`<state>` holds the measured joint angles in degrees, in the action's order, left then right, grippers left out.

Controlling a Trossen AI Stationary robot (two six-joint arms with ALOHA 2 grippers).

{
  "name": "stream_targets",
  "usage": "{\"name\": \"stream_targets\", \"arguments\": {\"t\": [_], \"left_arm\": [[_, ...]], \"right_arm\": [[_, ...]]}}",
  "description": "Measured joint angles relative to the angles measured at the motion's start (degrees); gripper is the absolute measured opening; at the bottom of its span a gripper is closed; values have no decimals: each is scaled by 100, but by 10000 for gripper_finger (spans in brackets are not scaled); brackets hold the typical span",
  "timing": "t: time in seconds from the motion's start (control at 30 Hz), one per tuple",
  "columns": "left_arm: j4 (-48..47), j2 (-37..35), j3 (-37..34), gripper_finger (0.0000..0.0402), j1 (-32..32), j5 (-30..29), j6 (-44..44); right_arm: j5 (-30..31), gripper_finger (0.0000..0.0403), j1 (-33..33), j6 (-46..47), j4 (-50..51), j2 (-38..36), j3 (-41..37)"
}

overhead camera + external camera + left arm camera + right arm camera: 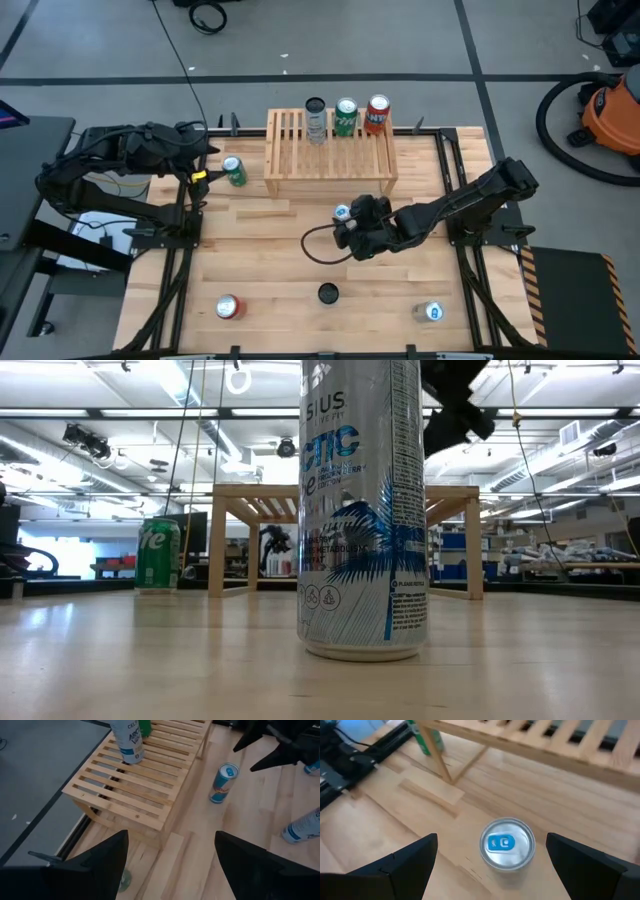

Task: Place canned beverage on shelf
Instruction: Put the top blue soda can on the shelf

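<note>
The light-wood slatted shelf (330,155) stands at the table's far middle, with a silver can (316,120), a green can (346,117) and a red can (377,114) upright along its far edge. A small can with a blue tab (343,212) stands upright on the table in front of the shelf. My right gripper (491,839) is open just above it, one finger on each side of its top (506,844), touching nothing. My left gripper (172,855) is open and empty at the table's left, near a green can (234,171) that stands on the table.
A red can (228,307), a tall silver can with a dark top (328,293) and a blue-topped can (432,312) stand near the table's front edge. The tall can fills the low view (362,510). A black cable (315,245) loops beside my right gripper.
</note>
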<state>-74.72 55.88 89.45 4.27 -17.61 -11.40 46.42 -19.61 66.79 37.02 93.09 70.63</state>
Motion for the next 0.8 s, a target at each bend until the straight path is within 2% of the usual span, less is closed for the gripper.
{"name": "stream_targets", "arguments": {"t": [0.4, 0.63, 0.8], "left_arm": [[-5, 0, 0, 299, 0, 0, -77], [-11, -1, 0, 299, 0, 0, -101], [-11, -1, 0, 299, 0, 0, -86]], "right_arm": [[-237, 382, 260, -59, -314, 571, -20], [-402, 382, 354, -162, -440, 525, -19], [-495, 382, 257, -294, 72, 508, 293]]}}
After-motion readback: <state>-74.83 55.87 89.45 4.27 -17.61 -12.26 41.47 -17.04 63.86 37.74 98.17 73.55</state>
